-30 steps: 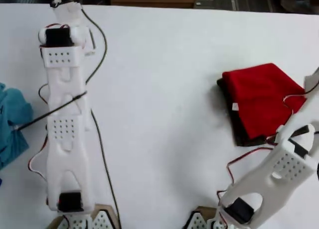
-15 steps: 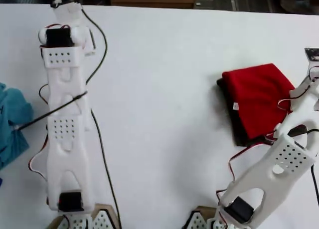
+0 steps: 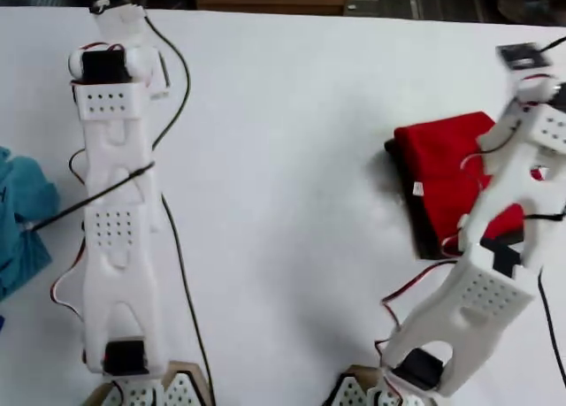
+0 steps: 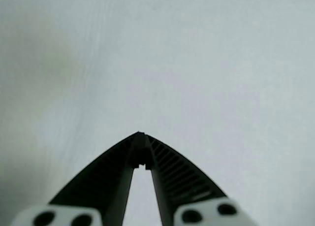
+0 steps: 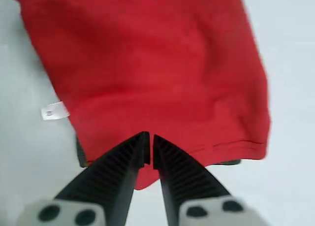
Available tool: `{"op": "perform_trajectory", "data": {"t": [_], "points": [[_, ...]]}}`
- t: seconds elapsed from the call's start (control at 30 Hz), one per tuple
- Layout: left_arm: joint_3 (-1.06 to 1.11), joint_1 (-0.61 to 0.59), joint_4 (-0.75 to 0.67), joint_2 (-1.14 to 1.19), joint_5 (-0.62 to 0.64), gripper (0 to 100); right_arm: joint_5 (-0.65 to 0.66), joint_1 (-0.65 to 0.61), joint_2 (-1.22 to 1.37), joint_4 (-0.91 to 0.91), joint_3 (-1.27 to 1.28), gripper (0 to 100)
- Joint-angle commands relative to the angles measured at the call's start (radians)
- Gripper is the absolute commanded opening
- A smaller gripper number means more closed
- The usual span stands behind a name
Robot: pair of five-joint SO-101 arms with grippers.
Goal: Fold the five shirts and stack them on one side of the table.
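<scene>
The right arm (image 3: 482,295) is swinging over the red shirt (image 3: 442,172), with the right gripper (image 5: 147,142) pressed together above it. The left gripper (image 4: 141,140), well apart, is sitting closed too.

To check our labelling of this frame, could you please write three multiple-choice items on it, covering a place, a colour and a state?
1. The red shirt lies:
A. on a dark folded shirt
B. inside a basket
C. over a chair back

2. The crumpled shirt at the left edge of the table in the high view is:
A. yellow
B. teal
C. white

3. The left tool is:
A. wide open
B. shut on a sleeve
C. shut with nothing in it

Answers:
1 A, since a dark edge shows beneath the red fabric.
2 B, since the cloth there is blue-green.
3 C, since in the left wrist view the tips meet over bare table.
</scene>
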Motion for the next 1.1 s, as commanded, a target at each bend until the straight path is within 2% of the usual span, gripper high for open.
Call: {"op": "perform_trajectory", "data": {"t": [0.0,0.17,0.27,0.4,0.6,0.73,0.8,0.9,1.07], "points": [[-0.036,-0.026,0.012,-0.028,-0.006,2,0.000,-0.030,-0.067,0.004,0.140,2.0],[-0.036,-0.066,0.017,-0.028,-0.006,2,0.003,-0.004,-0.067,-0.133,0.321,2.0],[-0.036,-0.086,0.017,-0.028,-0.006,2,0.051,-0.005,-0.068,-0.180,0.399,2.0],[-0.038,-0.114,0.017,-0.028,-0.005,2,0.051,-0.012,-0.134,-0.188,0.402,2.0],[-0.039,-0.224,0.017,-0.109,-0.005,2,0.055,-0.127,-0.369,-0.125,0.413,2.1],[-0.025,-0.410,0.026,-0.198,-0.015,2,0.048,-0.243,-0.547,-0.070,0.420,2.1],[0.005,-0.523,0.025,-0.213,-0.075,2,0.048,-0.295,-0.633,-0.068,0.450,2.4],[0.097,-0.667,0.025,-0.221,-0.244,2,0.048,-0.389,-0.754,-0.068,0.534,4.4],[0.231,-0.991,0.020,-0.245,-0.542,2,0.081,-0.515,-0.920,-0.070,0.727,21.8]]}}
